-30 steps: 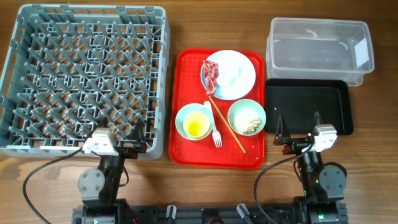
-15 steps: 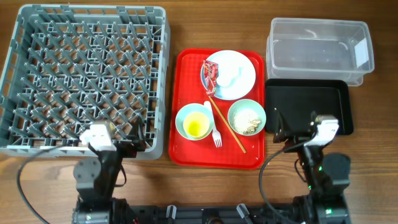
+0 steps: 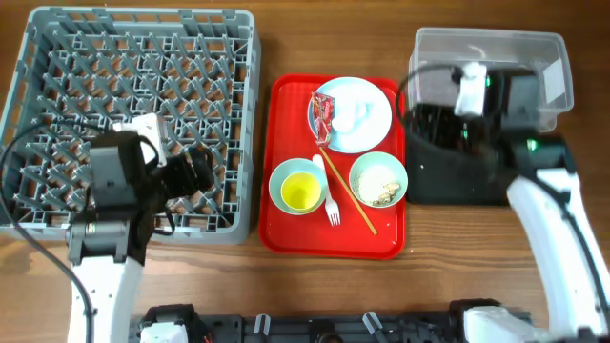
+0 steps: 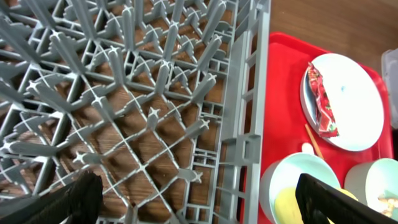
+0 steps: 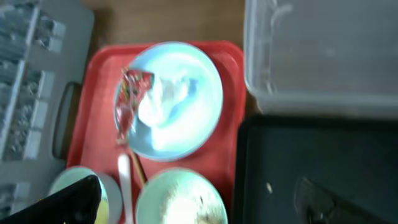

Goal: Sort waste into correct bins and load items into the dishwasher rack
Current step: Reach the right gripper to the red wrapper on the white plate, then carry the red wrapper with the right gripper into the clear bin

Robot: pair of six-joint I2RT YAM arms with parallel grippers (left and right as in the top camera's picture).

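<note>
On the red tray, the pale plate [image 3: 370,122] holds the red-and-white wrapper [image 3: 322,114] and white tissue [image 3: 351,116]. One bowl [image 3: 279,179] holds the yellow cup [image 3: 302,193]. The other bowl [image 3: 378,179] holds rice-like crumbs. The white fork [image 3: 331,208] and chopsticks [image 3: 348,195] lie between the bowls. My left gripper [image 3: 198,171] is open and empty above the grey rack [image 3: 57,57], near its right front part. My right gripper [image 3: 426,126] is open and empty over the black tray [image 3: 448,186], beside the clear tub [image 3: 534,48]. The right wrist view shows the plate [image 5: 193,118] and wrapper [image 5: 127,102].
The red serving tray [image 3: 286,233] sits between rack and bins. The rack wall [image 4: 249,124] stands close to the tray's left edge. My right arm crosses the black tray and the tub's front. Bare wooden table lies along the front.
Both arms have lifted from the table's front edge. The left one moved back over the rack. The right one moved back over the black tray toward the tub.
</note>
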